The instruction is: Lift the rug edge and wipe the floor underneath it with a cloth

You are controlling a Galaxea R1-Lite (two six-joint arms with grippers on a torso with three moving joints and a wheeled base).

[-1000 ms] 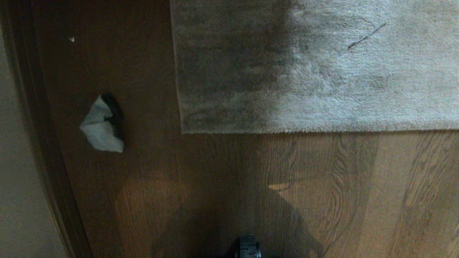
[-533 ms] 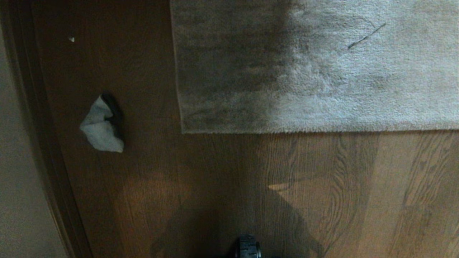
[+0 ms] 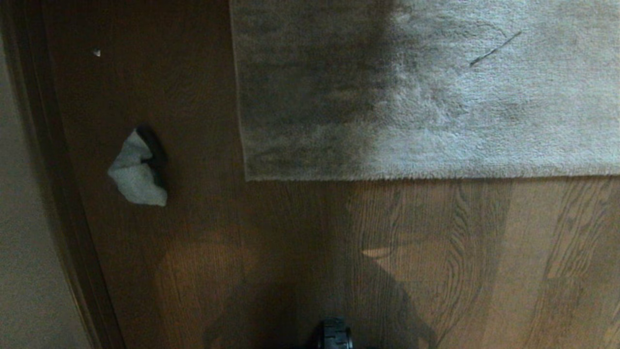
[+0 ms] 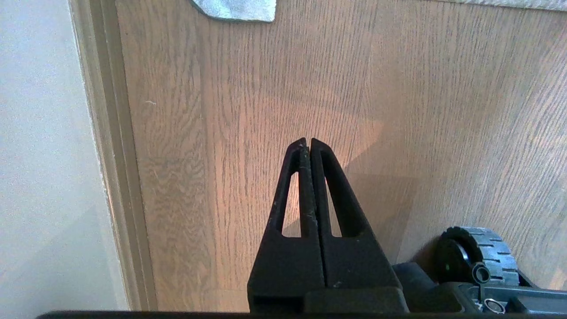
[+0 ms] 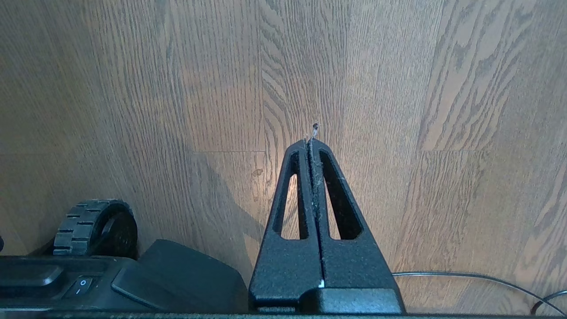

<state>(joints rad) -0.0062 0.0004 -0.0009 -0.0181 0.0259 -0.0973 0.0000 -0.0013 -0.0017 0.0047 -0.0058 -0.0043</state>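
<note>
The grey-beige rug lies flat at the top of the head view, its near edge [image 3: 426, 176] straight and its square corner [image 3: 248, 177] toward the left. Left of it a crumpled light grey cloth [image 3: 136, 170] lies on the brown wood-grain floor [image 3: 300, 252]; its lower tip [image 4: 234, 9] also shows in the left wrist view. Neither arm shows in the head view. My left gripper [image 4: 308, 141] hangs shut and empty above bare floor. My right gripper [image 5: 312, 141] is shut too, with only lint caught at its tips.
A brown skirting board [image 3: 63, 203] and pale wall [image 3: 24, 252] run along the left. My base's front wheel [image 3: 334, 334] shows at the bottom, and again as a wheel [image 5: 95, 226] in the right wrist view. A thin cable [image 5: 478, 279] lies on the floor at the right.
</note>
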